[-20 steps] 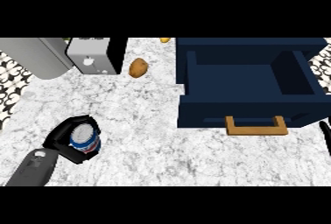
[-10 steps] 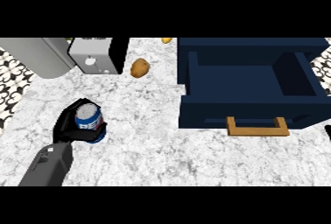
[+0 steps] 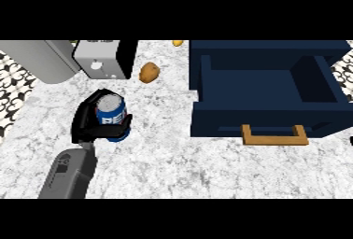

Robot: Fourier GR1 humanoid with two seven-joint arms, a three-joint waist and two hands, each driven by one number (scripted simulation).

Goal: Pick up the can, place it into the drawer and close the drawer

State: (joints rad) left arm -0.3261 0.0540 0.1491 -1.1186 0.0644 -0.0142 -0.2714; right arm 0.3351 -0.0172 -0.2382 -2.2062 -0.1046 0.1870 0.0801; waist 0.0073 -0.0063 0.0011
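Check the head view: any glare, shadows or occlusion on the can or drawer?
Head view: flat, even light, no glare on the can; the left hand curls round it and hides its lower side, though top and blue label show. The drawer is open, its dark blue interior shaded with little contrast, so depth is hard to read; the tan handle stands out clearly.

counter: white-grey marbled top (image 3: 207, 163) spread under and right of the hand | appliances: grey rounded body (image 3: 38, 58) and a white-and-black box (image 3: 103, 58) set above the hand | floor: black-and-white patterned strip (image 3: 12, 93) seen at far left
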